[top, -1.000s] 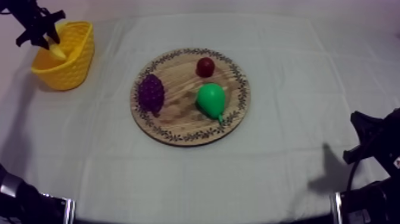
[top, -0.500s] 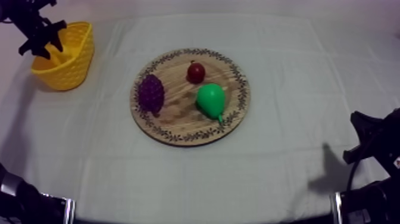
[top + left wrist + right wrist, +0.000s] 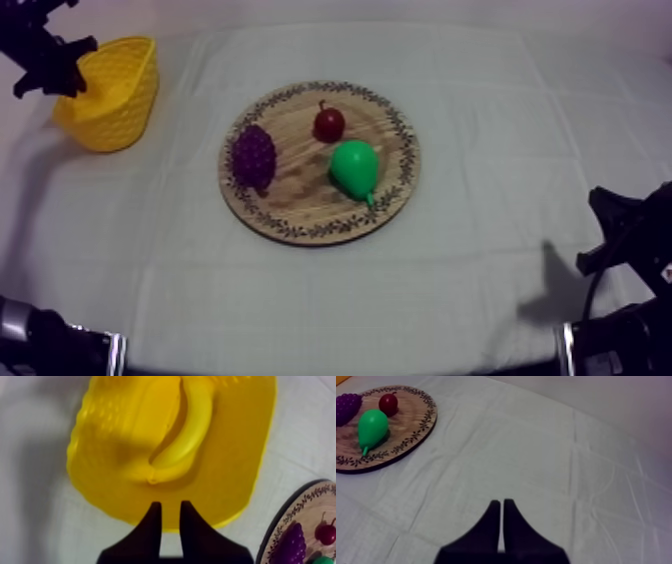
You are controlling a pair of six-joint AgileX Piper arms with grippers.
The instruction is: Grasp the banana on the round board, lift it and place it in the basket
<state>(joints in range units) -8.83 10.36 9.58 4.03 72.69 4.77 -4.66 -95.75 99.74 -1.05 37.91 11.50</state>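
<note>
In the top view our left gripper (image 3: 48, 66) hangs at the outer rim of the yellow basket (image 3: 115, 95), at the far left corner of the desk (image 3: 480, 290). Its fingers are hard to judge from here.

In the left wrist view they are slightly spread and empty, and the banana (image 3: 187, 431) lies inside the basket.

In the right wrist view our right gripper (image 3: 501, 502) is pressed together over bare cloth.

We think the danger is in pulling away: a finger catching the rim could tip the light basket and spill the banana.
</note>
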